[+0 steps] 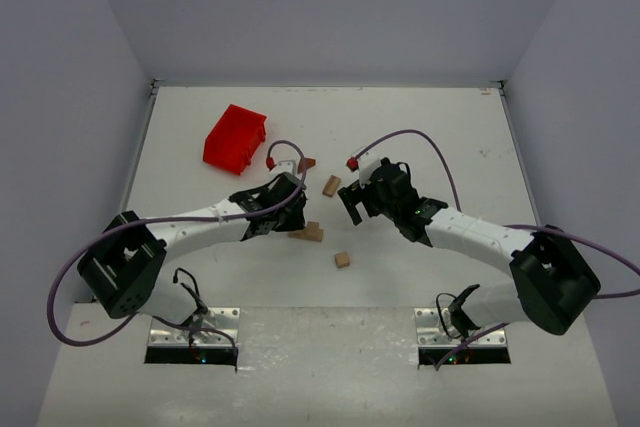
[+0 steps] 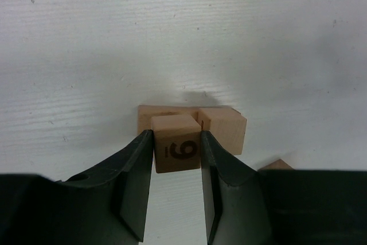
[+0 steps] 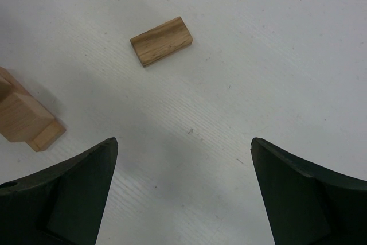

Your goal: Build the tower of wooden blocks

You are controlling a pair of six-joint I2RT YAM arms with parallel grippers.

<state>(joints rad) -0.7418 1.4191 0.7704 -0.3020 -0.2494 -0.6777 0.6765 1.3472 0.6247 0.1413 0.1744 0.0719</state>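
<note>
My left hand [image 2: 176, 162] is pinched on a numbered cube [image 2: 175, 136], held against two pale blocks [image 2: 223, 127] mid-bench [image 2: 86, 38], with the arm stretched low. My right hand [image 3: 183, 150] gapes wide, holding nothing, near a slab [image 3: 161, 41].
</note>
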